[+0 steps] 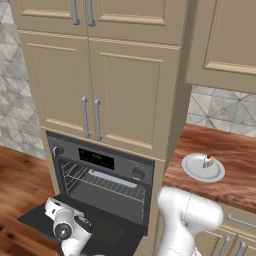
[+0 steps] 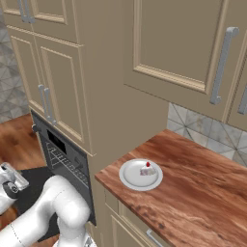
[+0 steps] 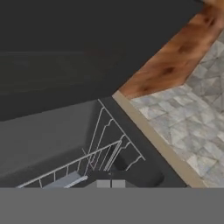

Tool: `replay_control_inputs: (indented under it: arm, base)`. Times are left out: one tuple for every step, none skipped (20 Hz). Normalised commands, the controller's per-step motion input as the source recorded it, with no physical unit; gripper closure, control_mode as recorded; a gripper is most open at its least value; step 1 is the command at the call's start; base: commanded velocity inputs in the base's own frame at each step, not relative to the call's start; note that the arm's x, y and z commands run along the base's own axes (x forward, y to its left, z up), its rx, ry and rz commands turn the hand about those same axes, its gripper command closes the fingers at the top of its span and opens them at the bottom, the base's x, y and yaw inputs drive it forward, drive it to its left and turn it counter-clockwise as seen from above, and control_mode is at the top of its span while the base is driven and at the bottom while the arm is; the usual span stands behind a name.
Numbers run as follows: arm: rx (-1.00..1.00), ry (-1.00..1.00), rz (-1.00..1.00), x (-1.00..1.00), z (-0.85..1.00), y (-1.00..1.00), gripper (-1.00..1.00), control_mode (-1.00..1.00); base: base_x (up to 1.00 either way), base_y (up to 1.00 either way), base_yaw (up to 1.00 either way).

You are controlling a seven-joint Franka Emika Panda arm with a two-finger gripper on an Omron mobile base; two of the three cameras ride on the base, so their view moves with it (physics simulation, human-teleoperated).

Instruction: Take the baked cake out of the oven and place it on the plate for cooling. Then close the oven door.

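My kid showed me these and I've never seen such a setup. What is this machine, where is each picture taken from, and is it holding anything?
It is a rendered kitchen with a white robot arm on a drivable base. Two pictures come from cameras on the base, behind the arm to its left and right. The third comes from a camera on the hand, looking into the oven past the wire racks. The cake already sits on the plate on the wooden counter. The oven door hangs open, with the gripper low over it, shut and holding nothing.
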Motion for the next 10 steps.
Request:
replay_control_inputs:
  arm:
    - [-0.14,0.56,0.00,-0.36,0.53,0.26,1.00,-1.00]
    - [-0.14,0.55,0.01,-0.35,0.54,0.20,1.00,-1.00]
    - [-0.12,0.47,0.00,-0.36,0.53,0.16,1.00,-1.00]
    - [-0.11,0.47,0.00,-0.30,0.49,0.10,1.00,-1.00]
    - [-0.07,0.39,0.00,-0.34,0.36,0.01,1.00,-1.00]
    - [0.00,0.15,-0.03,-0.48,0.22,0.00,1.00,-1.00]
    - [0.00,0.08,-0.06,-0.39,0.01,0.00,1.00,-1.00]
    - [0.00,0.02,-0.04,-0.19,0.00,0.00,1.00,-1.00]
    - [0.00,0.00,-0.02,-0.02,0.00,-0.04,1.00,-1.00]
    - [0.00,0.01,-0.01,0.00,-0.14,-0.13,1.00,-1.00]
  base:
    - [0.00,0.00,0.00]
    - [0.00,0.00,0.00]
    - [0.00,0.00,0.00]
    - [0.00,0.00,0.00]
    - [0.00,0.00,0.00]
    - [0.00,0.00,0.00]
    - [0.00,0.00,0.00]
    - [0.00,0.00,0.00]
    - [0.00,0.00,0.00]
    - [0.00,0.00,0.00]
